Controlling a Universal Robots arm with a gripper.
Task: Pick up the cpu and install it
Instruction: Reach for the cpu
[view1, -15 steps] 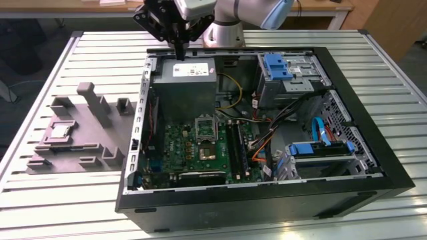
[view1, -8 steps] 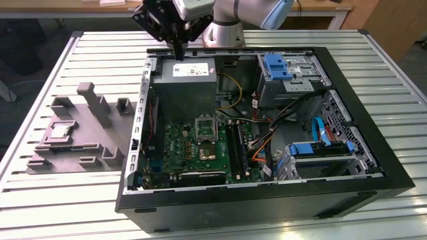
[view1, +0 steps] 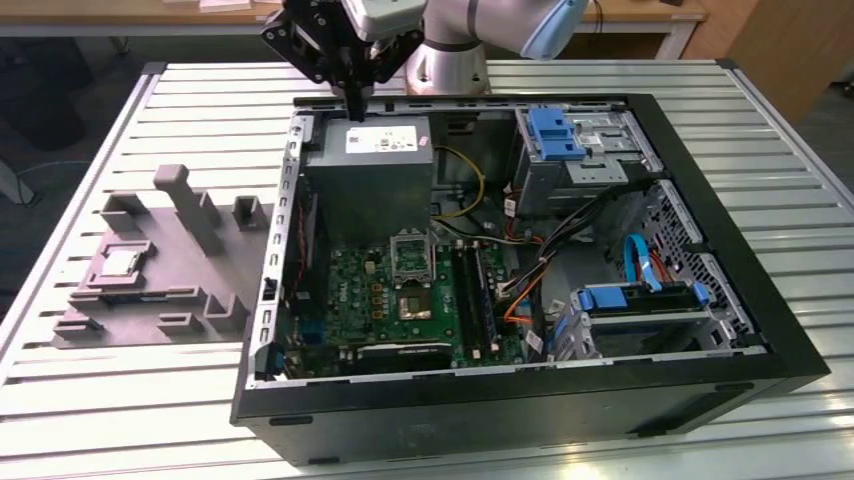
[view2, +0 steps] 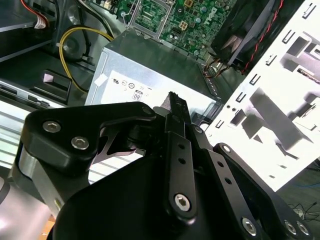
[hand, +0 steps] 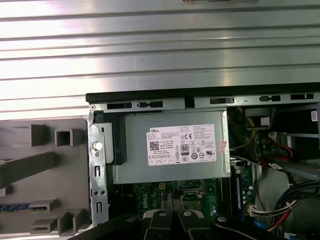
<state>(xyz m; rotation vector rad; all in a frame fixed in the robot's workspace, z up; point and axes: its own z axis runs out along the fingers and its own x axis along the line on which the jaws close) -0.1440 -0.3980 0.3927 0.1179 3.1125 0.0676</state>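
Cpu on grey fixture, exterior view's left | we judge it light, stiff, fragile; hold by edges | gripper pressed together, empty, above power supply

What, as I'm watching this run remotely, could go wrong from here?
1. The end effector hangs close over the power supply; a straight descent might strike it.
2. The cpu lies in the gray fixture outside the case, so carrying it to the socket means clearing the case wall.
3. A yellow cable loops near the socket and could snag.
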